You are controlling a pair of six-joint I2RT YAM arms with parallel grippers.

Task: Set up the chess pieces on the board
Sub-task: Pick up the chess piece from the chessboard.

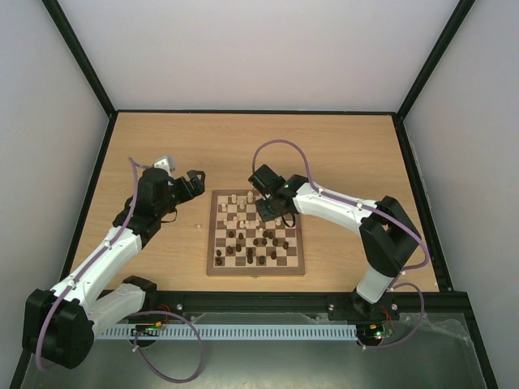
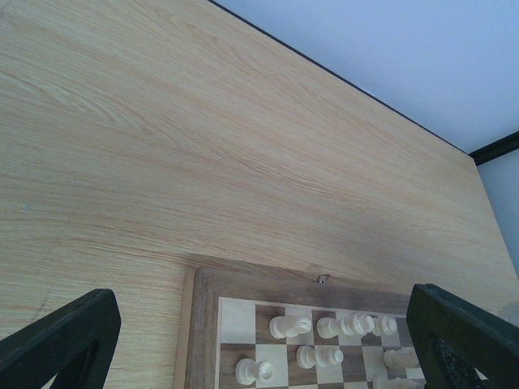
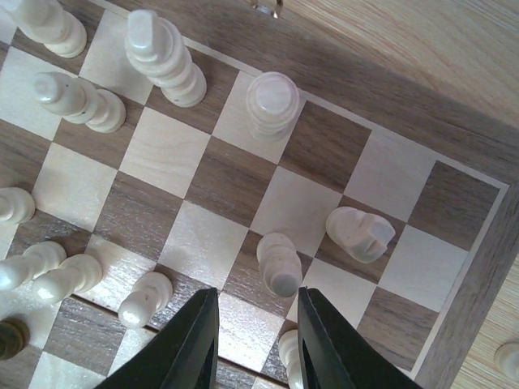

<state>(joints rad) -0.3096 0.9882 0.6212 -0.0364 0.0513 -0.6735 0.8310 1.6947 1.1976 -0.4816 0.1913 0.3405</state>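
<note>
Right tool (image 3: 258, 298) half-shut among crowded cream pieces (image 3: 280, 263) (grip unclear); left tool (image 2: 261, 300) spread wide beside board (image 2: 203, 324).

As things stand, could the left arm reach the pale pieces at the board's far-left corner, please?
Probably yes. The left tool hangs open right beside that corner of the board, only bare table lies between, and the pale pieces stand uncovered. The right tool sits further along the board.

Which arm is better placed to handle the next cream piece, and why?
Right: the right pincer hangs over cream pieces on the board; the left pincer sits beside the board's corner, above table.
</note>
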